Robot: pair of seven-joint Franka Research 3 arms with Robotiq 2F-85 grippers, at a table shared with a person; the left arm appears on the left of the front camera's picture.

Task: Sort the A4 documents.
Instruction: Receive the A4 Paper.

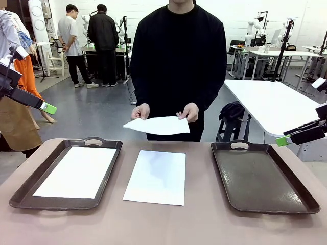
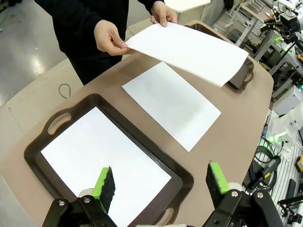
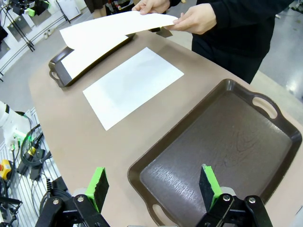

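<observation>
One A4 document [image 1: 76, 171] [image 2: 104, 161] lies in the left dark tray [image 1: 20, 191] [image 2: 47, 137]. A second sheet [image 1: 156, 176] [image 2: 173, 101] [image 3: 130, 85] lies flat on the table between the trays. The person's two hands [image 1: 140, 111] hold a third sheet [image 1: 158, 125] [image 2: 189, 49] [image 3: 109, 26] in the air over the table's far edge. My left gripper [image 1: 46, 107] [image 2: 161, 182] hovers open above the left tray. Open too, my right gripper [image 1: 283, 139] [image 3: 152, 187] hangs over the near end of the right tray [image 1: 260, 176] [image 3: 222, 142], which holds nothing.
The brown table top [image 1: 168, 224] carries the two handled trays and the loose sheet. The person stands at the middle of the far side. A white table [image 1: 276, 102] stands behind on the right. Other people stand far back on the left.
</observation>
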